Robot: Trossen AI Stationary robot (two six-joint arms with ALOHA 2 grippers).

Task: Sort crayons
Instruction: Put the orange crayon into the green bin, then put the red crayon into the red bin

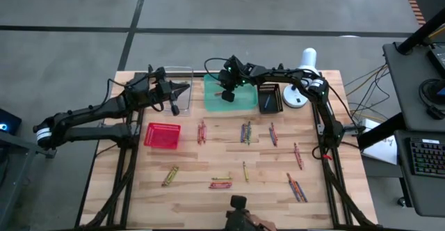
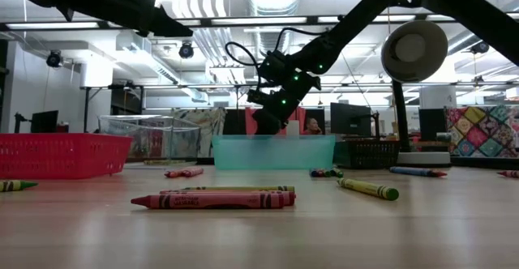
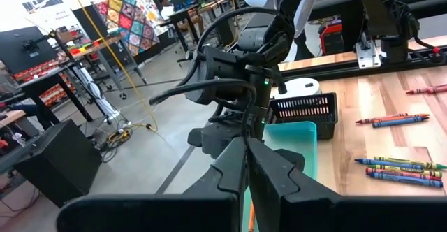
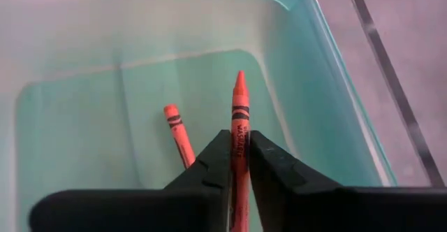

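Note:
My right gripper (image 1: 227,94) hangs over the teal tray (image 1: 245,100) at the table's far side, shut on an orange crayon (image 4: 239,131). A second orange crayon (image 4: 179,135) lies on the tray's floor. My left gripper (image 1: 184,89) is over the clear container (image 1: 179,73) left of the tray, and its fingers (image 3: 272,172) look shut with nothing between them. Many crayons lie loose on the table, among them groups at the middle (image 1: 246,132), the near side (image 1: 221,182) and the right (image 1: 297,187). My right gripper pinches the orange crayon's wrapped body (image 4: 239,142) between its two fingers. The crayon lies along the fingers, and its pointed end (image 4: 239,82) sticks out past the fingertips, down into the tray. The fingers come from above, slanting. Whether the tip touches the tray floor I cannot tell.
A red mesh basket (image 1: 162,135) stands at the left. A black basket (image 1: 270,97) holding crayons stands right of the teal tray, with a white lamp base (image 1: 297,97) beyond it. The wooden table's near half (image 1: 195,196) holds only scattered crayons.

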